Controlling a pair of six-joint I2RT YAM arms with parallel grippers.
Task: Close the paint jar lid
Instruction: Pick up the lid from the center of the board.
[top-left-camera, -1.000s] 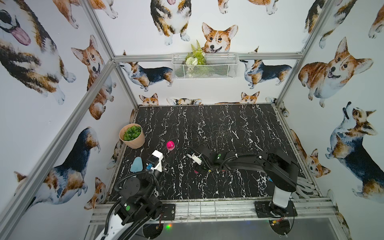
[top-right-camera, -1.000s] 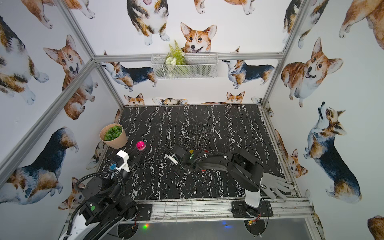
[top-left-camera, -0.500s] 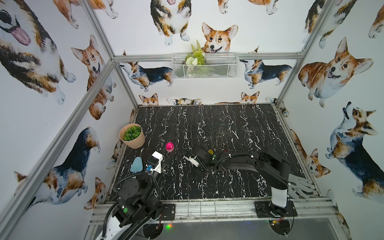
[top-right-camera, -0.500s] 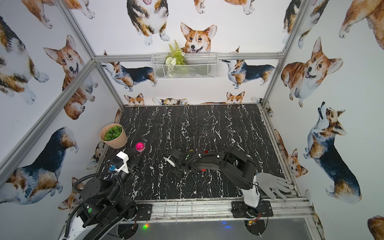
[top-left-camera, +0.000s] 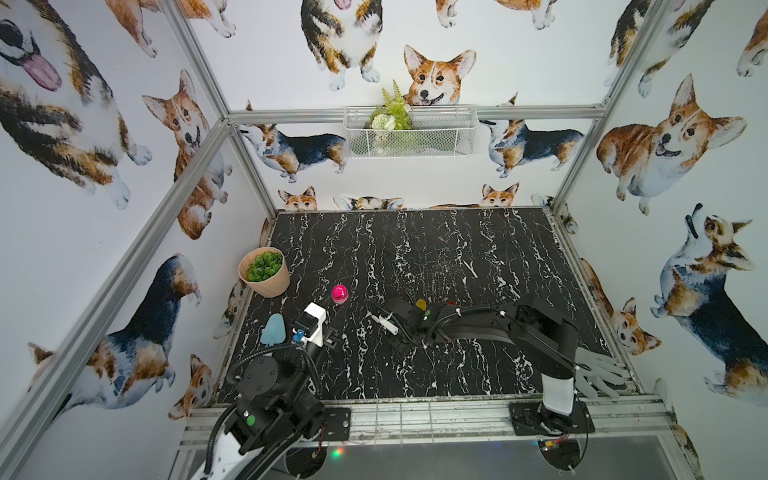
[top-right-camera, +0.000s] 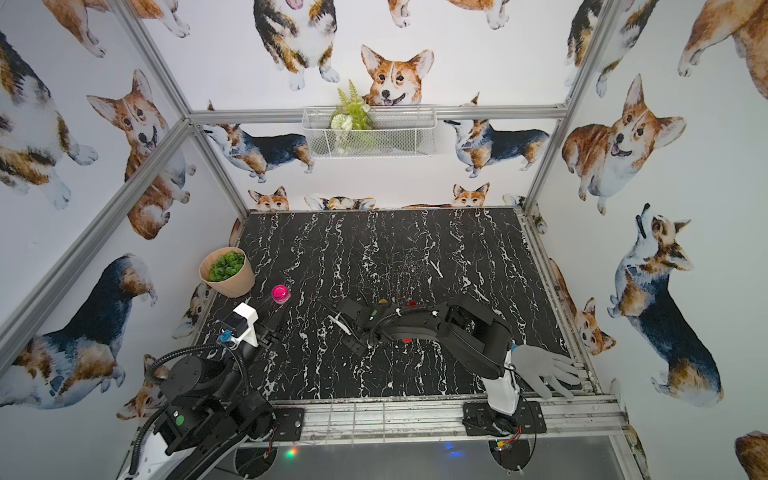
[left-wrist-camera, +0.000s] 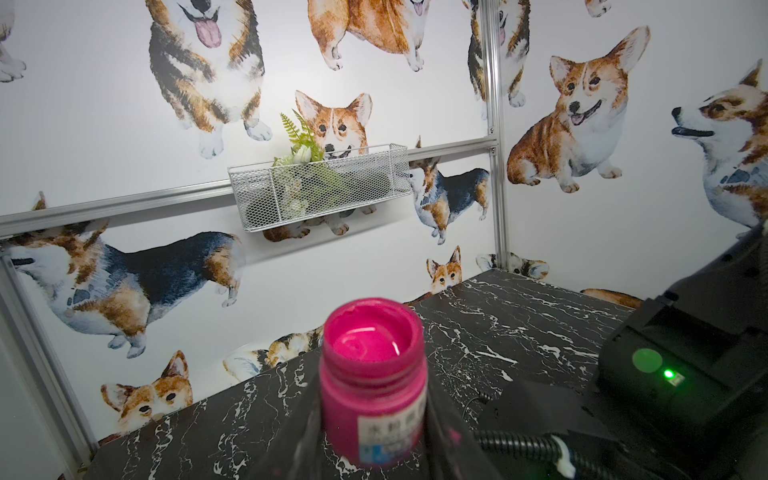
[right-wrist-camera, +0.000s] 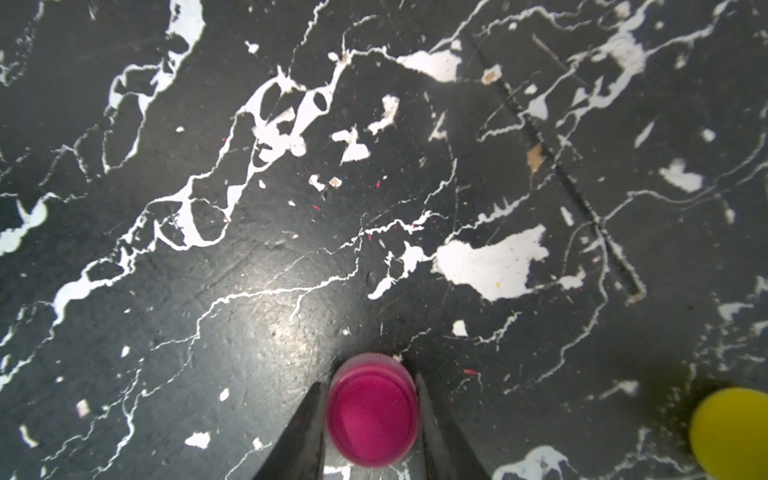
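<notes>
On the tabletop (top-left-camera: 415, 257) | left end effector (left-wrist-camera: 371, 432) grasping open pink paint jar (left-wrist-camera: 374, 370) | right end effector (right-wrist-camera: 368, 384) clasping pink lid (right-wrist-camera: 372, 417)

Marble table (top-left-camera: 415, 257) holds plant pot (top-left-camera: 264, 272) and yellow jar (top-left-camera: 421, 304).

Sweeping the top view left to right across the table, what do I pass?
plant pot → open pink paint jar → small yellow round item → small red item, partly hidden by the arm → grey glove
</notes>
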